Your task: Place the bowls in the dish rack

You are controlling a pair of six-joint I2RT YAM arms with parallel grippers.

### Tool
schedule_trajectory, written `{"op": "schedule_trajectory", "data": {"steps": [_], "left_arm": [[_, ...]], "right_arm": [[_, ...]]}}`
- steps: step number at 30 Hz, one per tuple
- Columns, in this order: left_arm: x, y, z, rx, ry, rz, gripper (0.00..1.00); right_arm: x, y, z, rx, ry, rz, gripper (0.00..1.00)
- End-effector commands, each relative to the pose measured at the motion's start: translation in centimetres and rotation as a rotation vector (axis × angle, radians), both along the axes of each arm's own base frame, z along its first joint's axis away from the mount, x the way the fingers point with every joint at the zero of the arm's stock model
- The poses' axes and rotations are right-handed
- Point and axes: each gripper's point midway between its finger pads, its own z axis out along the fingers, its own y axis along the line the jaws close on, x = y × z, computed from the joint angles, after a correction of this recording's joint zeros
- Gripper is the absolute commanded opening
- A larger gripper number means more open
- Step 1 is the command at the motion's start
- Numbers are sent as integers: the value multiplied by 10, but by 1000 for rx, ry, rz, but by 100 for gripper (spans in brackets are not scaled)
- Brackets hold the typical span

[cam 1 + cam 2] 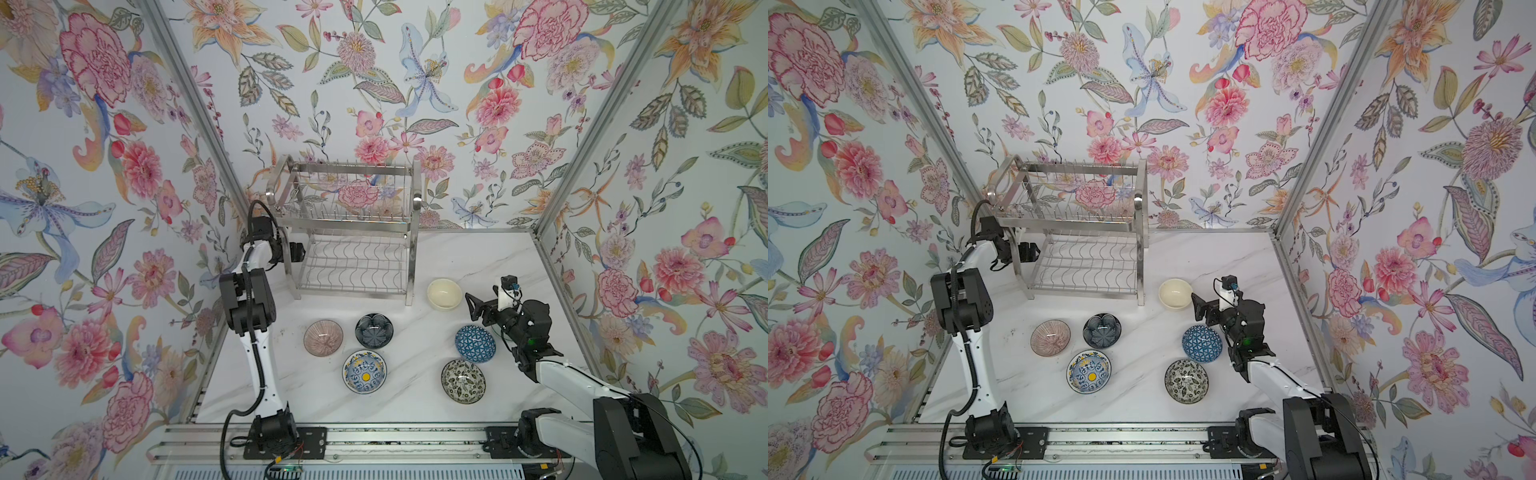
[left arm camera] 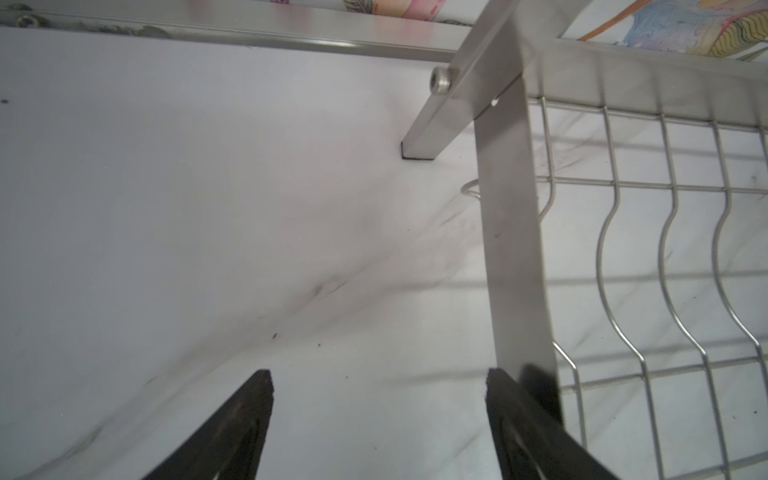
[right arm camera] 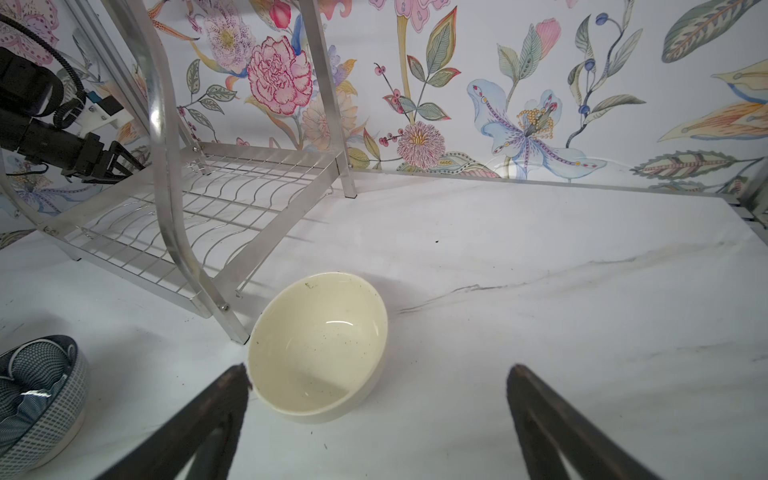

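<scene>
Bowls are seen upright on the white marble table [image 1: 415, 399], seven in view, all on the near side of the dish rack [image 1: 345, 226], which stands far-centre against the back wall. At far left, the left gripper [image 2: 378, 374] is positioned at the rack's left side frame, level with the wavy lower shelf. Its jaws are parted and nothing is held; one fingertip [image 2: 498, 386] lies right at the flat frame strip, but contact cannot be confirmed. Near of the rack, the mauve ribbed bowl [image 1: 323, 337] is placed leftmost. The blue-white yellow-centred bowl [image 1: 364, 371] lies just nearer and to its right, and the dark navy flower-shaped bowl [image 1: 374, 331] sits just beside both. The cream bowl [image 1: 444, 294] is set by the rack's near right foot. Further right, the black-white leafy bowl [image 1: 463, 381] is nearest, with the blue lattice bowl [image 1: 475, 344] just beyond it. The right gripper [image 3: 378, 370] is held low to the right of the cream bowl, jaws spread wide and gripping nothing, with one fingertip [image 3: 239, 376] just beside the rim.
</scene>
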Motion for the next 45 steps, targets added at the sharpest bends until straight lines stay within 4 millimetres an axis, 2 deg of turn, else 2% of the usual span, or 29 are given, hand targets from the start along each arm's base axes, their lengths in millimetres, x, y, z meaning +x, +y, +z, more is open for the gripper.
{"op": "schedule_trajectory", "data": {"steps": [1,10,13,19,22,26,28,36,45], "left_arm": [[-9,-48,8,-61,49,-72,82],[-24,-54,6,-90,89,-61,80],[-27,-54,8,-93,83,-56,80],[-32,-56,5,-109,84,-40,79],[-34,-55,5,-116,72,-27,79],[-34,-56,5,-121,64,-21,78],[-34,-55,6,-117,61,-15,78],[-32,-46,4,-81,57,54,77],[-38,-48,4,-61,62,64,77]], "right_arm": [[6,-4,6,17,0,-17,98],[12,-11,7,65,40,-39,98],[20,-15,2,63,93,-86,96],[42,-9,-18,4,306,-138,83],[48,-10,-21,-17,383,-179,81],[53,-2,-20,4,450,-181,77],[56,3,-24,-12,494,-187,74],[61,24,-63,-114,674,-208,59],[62,22,-80,-187,751,-253,55]]}}
